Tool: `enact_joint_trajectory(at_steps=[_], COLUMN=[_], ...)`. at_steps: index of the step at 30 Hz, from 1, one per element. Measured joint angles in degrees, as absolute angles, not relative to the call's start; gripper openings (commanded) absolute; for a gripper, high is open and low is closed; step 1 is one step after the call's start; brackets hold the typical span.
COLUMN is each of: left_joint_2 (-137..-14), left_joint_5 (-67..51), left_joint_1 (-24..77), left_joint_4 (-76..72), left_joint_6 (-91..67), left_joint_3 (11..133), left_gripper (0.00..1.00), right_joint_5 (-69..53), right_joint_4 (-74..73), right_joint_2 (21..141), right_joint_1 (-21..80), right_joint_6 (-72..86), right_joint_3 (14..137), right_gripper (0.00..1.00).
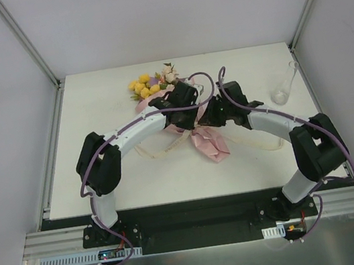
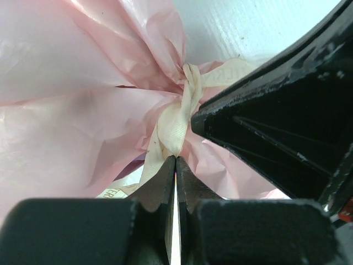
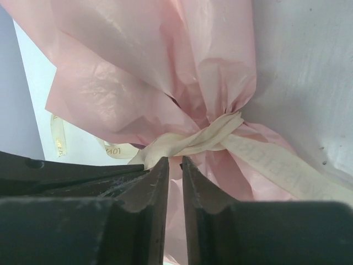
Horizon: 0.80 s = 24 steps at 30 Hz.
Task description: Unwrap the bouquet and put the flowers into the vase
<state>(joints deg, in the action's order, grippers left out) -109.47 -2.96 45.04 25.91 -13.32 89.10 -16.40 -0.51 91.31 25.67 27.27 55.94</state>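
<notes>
Black tips of my left pincer (image 2: 175, 160) pinching cream ribbon (image 2: 177, 118) knotting crinkled pink-paper bouquet (image 2: 71, 110); right pincer (image 3: 175, 164) gaping narrowly, empty.

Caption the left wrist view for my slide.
Left pincer, closed, meets the cream ribbon knotted around the pink wrapping paper.

A white worktop (image 1: 106, 117) fills the booth, walled in pale panels on three sides. A bouquet (image 1: 206, 142) lies flat near its middle, the flowers (image 1: 144, 85) pointing toward the far edge and the crumpled pink paper tail toward the near edge. Loose ends of cream ribbon (image 1: 156, 155) trail over the bare surface beside the paper. A clear glass vase (image 1: 284, 87) sits near the right edge, well apart from the bouquet.
</notes>
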Motion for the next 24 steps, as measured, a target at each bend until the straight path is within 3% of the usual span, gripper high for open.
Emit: enact_joint_trajectory(at_steps=[4,13,24], left_joint_2=[-109.47,-108.14,-99.42], left_joint_5=[-3.03,-8.10,-11.33], left_joint_1=[44.31,39.35,39.77], left_joint_4=[25.87,26.48,25.63], left_joint_6=[-13.30,-13.74,-12.73], left_joint_3=[89.10,89.08,88.33], left_gripper=[0.00,0.00,0.00], right_joint_5=[-16.34,-14.92,-12.95], right_joint_4=[2.63,10.07,8.25], right_joint_2=[91.39,91.66,91.79], right_joint_1=[27.20,31.11,31.00], right_joint_6=[28.95,31.46,28.23], right_joint_3=[53.21,45.45,46.52], right_gripper=[0.06,0.07,0.13])
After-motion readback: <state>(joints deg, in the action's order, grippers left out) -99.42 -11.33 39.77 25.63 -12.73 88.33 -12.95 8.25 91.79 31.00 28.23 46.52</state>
